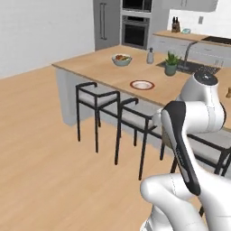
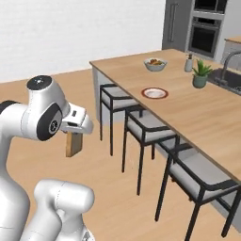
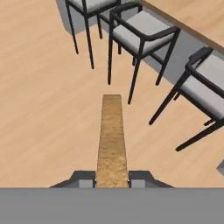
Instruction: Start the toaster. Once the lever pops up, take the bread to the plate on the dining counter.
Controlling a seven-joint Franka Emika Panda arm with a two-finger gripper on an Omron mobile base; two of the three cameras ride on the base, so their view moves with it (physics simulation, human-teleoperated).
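The end effector (image 3: 112, 178) is clamped on the bread (image 3: 111, 140), held edge-on between its fingertips above the wooden floor (image 3: 43, 109). The arm is folded, its hand pointed downward beside the stools (image 2: 141, 124). The plate (image 2: 154, 93) rests on the bench (image 2: 188, 113), well apart.

Rough matt bread (image 3: 112, 140), smooth light-wood dining counter (image 2: 197, 113), black metal-framed stools (image 2: 146, 129)

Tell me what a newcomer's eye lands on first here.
The bread stands out, clamped on edge in the end effector and hanging above the wood floor, short of the stools. Next comes the red-rimmed plate, lying bare on the dining counter near its stool-side edge.
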